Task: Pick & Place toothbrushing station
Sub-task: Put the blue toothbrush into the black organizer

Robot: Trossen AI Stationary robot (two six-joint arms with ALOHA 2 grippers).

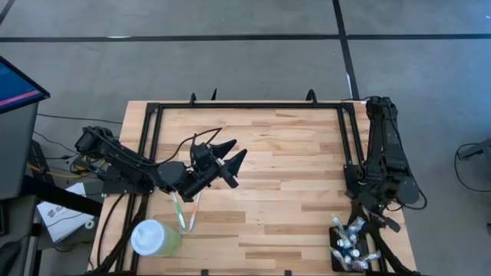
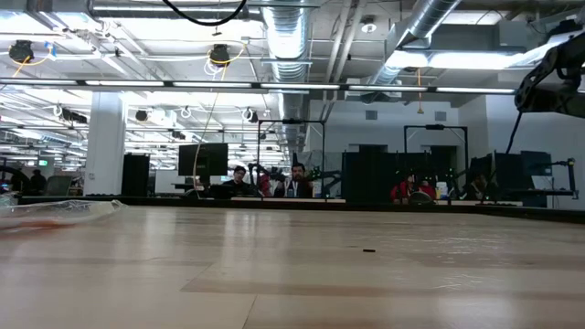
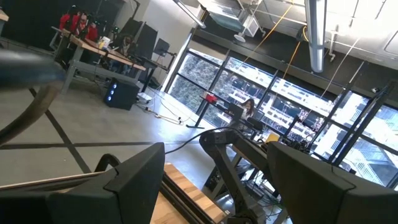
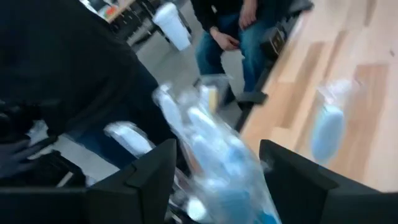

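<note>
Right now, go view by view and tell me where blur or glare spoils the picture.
High view: evenly lit and sharp; toothbrushing station readable at the table's near right corner. Low view: bright ceiling lights glare, tabletop foreground soft. Left wrist view: bright windows wash out the background, near dark parts blurred. Right wrist view: heavy motion blur smears the clear packets between the right gripper's open jaws.

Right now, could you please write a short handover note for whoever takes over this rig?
Left gripper: open, empty, raised over the table's left-centre.
Right gripper: fingers apart just above the toothbrushing station; grip not confirmed.
Station: at the table's near right corner, holding clear-wrapped items.
Also out: two toothbrushes and a pale green cup, near left.
Done: no sign the station has been lifted.
Left: grasp the station, lift it and place it.
</note>
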